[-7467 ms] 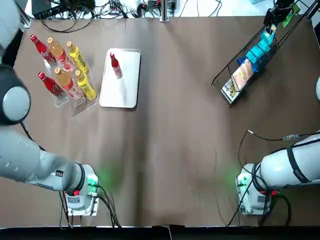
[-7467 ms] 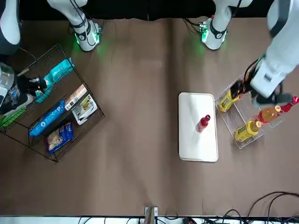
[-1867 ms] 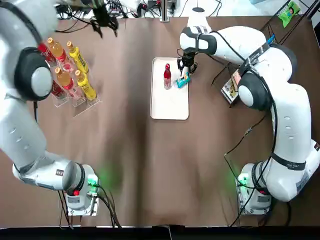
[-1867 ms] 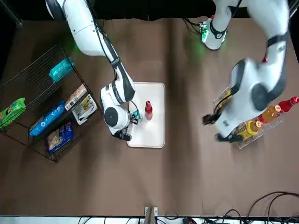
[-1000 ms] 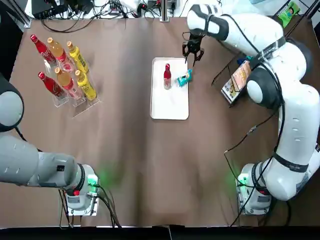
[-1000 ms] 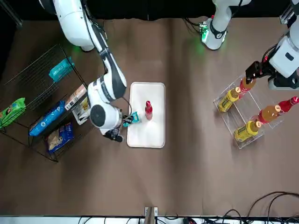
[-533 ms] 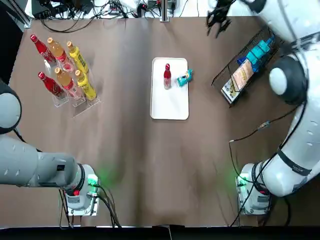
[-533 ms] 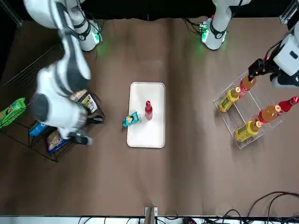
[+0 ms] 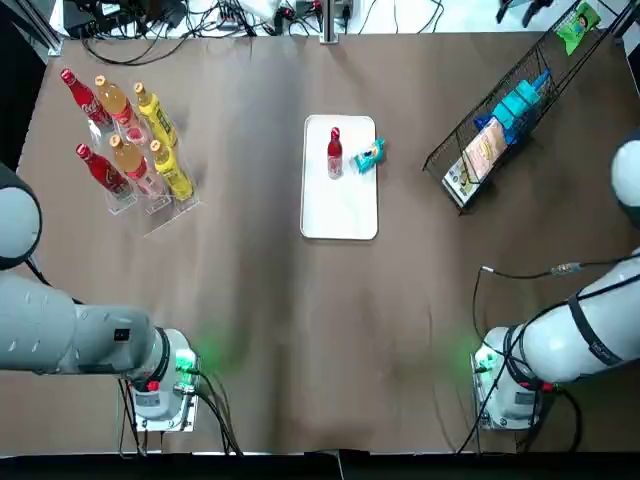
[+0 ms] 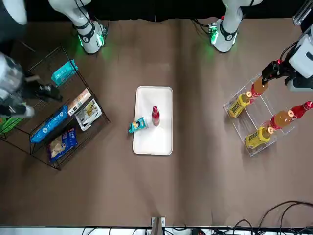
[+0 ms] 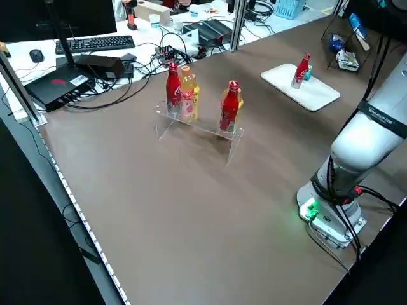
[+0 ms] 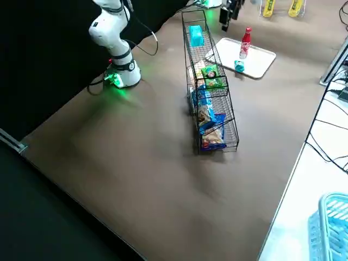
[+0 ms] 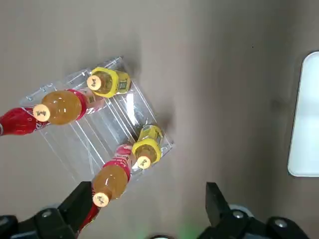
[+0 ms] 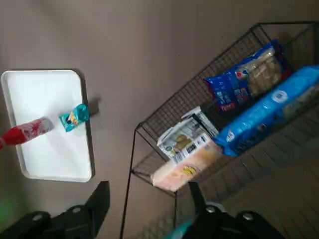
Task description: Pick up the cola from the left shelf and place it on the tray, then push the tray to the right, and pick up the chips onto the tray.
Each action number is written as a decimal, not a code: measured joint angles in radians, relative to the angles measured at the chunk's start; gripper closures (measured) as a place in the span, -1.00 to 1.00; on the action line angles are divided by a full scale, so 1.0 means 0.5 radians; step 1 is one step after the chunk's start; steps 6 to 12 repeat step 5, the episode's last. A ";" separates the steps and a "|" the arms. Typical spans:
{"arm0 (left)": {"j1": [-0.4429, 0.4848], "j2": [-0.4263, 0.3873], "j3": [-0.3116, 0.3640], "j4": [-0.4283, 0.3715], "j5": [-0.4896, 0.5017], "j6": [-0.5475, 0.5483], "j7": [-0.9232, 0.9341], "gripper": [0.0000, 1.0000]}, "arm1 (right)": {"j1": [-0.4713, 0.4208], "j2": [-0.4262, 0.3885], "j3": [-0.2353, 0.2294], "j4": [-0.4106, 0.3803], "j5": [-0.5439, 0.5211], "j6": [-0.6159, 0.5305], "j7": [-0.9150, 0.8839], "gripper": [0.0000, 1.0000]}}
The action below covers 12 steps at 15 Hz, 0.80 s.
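The red cola bottle (image 9: 334, 152) stands upright on the white tray (image 9: 340, 205) in the middle of the table. A small teal chips bag (image 9: 369, 155) lies at the tray's right rim, partly over the edge, close beside the cola (image 10: 155, 115). My right gripper (image 14: 147, 199) is open and empty, high up near the wire rack (image 14: 219, 134) and well away from the tray. My left gripper (image 13: 147, 199) is open and empty, raised above the clear bottle shelf (image 13: 107, 129).
The clear shelf (image 9: 140, 185) at the far left holds several red, orange and yellow bottles. The tilted wire rack (image 9: 500, 110) at the far right holds several snack bags. Cables run along the table's far edge. Both arm bases stand at the near edge.
My right arm has swung away from the tray toward the far right, by the wire rack. The chips bag and cola stay where they were. The left arm has barely moved.
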 joint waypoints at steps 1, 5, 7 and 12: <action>0.001 0.003 -0.004 -0.003 0.000 0.001 0.000 -1.00 | -0.011 -0.065 0.000 -0.036 0.000 -0.006 -0.016 -0.50; -0.007 0.006 -0.034 -0.004 0.000 0.006 0.000 -1.00 | 0.006 -0.401 0.041 -0.427 -0.082 0.125 -0.163 -0.51; -0.007 0.006 -0.034 -0.004 0.000 0.006 0.000 -1.00 | 0.006 -0.401 0.041 -0.427 -0.082 0.125 -0.163 -0.51; -0.007 0.006 -0.034 -0.004 0.000 0.006 0.000 -1.00 | 0.006 -0.401 0.041 -0.427 -0.082 0.125 -0.163 -0.51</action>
